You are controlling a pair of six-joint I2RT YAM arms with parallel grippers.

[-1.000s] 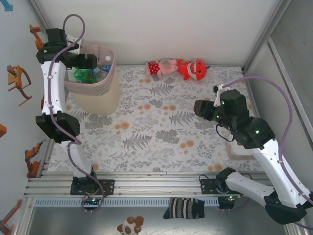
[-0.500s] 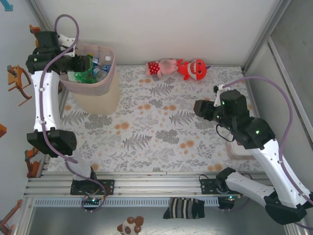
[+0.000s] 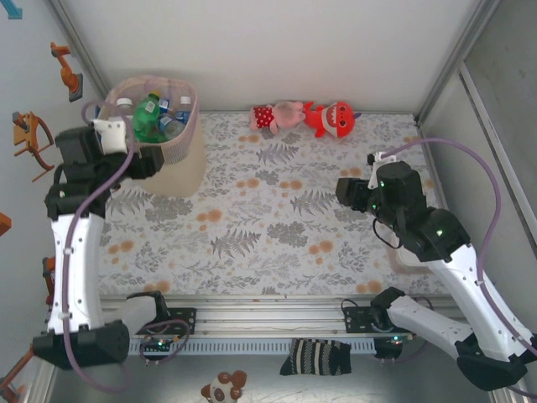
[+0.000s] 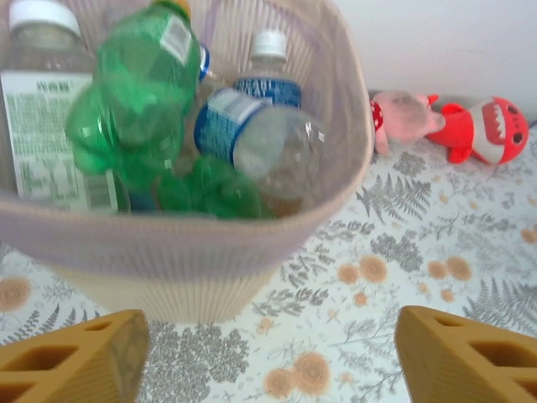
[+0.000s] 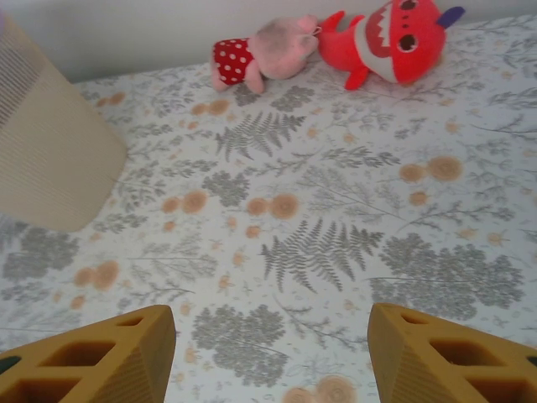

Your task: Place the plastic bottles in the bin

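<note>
Through the left wrist camera I'm looking down past my left tool (image 4: 268,361), its two fingers spread wide with nothing between them, poised just in front of the bin (image 4: 210,243), which stands at the far left corner of the worktop (image 3: 268,227). Every one of the plastic bottles I can make out lies inside the bin: a crumpled green bottle (image 4: 134,92) on top, a clear bottle with a blue label (image 4: 260,138) leaning against it toward the right wall, and a tall white-capped bottle (image 4: 46,109) upright at the left. My right tool (image 5: 273,361) hangs over the patterned cloth at the right side, also spread and empty, facing the pink plush toy (image 5: 260,54) and the red plush toy (image 5: 390,38) against the back wall, which are not mine to move. I judge the job to be at or near its end. If another bottle turns up, I expect it to be light, thin-walled and slick: it will dent under a hard squeeze and roll away from a glancing touch. I would take it across the middle of the body, on the label where the surface is less slippery, closing gently, and let go only when well above the rim.
</note>
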